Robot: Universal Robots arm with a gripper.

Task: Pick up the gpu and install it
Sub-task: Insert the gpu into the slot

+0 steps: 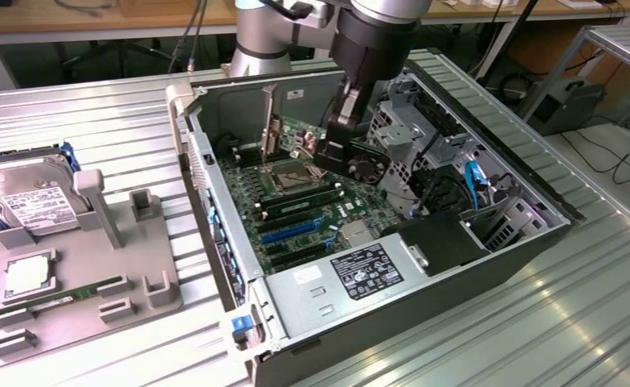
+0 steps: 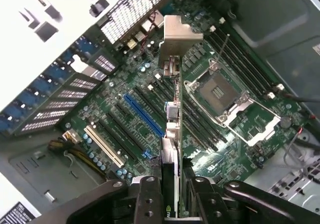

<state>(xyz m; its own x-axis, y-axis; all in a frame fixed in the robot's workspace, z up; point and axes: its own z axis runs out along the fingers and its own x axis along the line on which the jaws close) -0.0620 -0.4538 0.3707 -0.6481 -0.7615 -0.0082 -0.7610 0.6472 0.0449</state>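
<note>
The gpu [image 2: 170, 144] hangs edge-on just above the motherboard [image 2: 120, 134] inside the open computer case [image 1: 460, 290], silver bracket [image 2: 179, 34] toward the rear vents. The gripper [image 2: 173, 189] has its jaws closed narrowly on it. Pick-up looks done and installing is in hand. Seating likely calls for aligning its edge with the blue expansion slot [image 2: 142, 115] nearby.

Exterior view: you look down at a slant from high over the near corner of the open computer case [image 1: 423, 314], mid-distance, table [image 1: 100, 121] included.
Wrist view: you sit just behind the gripper [image 2: 171, 201], facing down along the clamped card [image 2: 170, 129], close.
Shared: both views give you the motherboard [image 1: 293, 222] and its processor socket [image 1: 290, 179].
</note>
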